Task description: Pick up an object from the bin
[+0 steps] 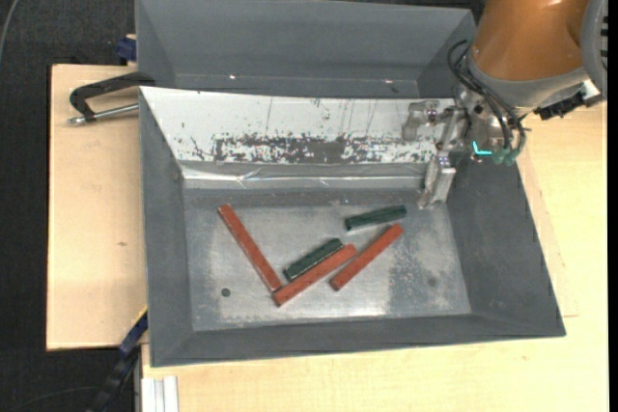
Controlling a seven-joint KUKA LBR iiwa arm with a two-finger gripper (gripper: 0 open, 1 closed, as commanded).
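Grey metal bin [290, 43], speckled floor: 3 long red-brown flat bars [248, 248] lie mid-floor, 2 meeting at their lower ends, with 2 shorter dark green bars [376, 218] lying right beside them.

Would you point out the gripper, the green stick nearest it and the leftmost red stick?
gripper [432, 193], camera view, its lower tip.
green stick [376, 217], camera view, its middle.
leftmost red stick [248, 248], camera view, its middle.

Your one camera's looking down on the grey bin [162, 236] from above, leaning a bit to one side, so the far wall [290, 39] is showing broadest. The bin's filling most of your frame, with the arm [536, 14] sitting top right.
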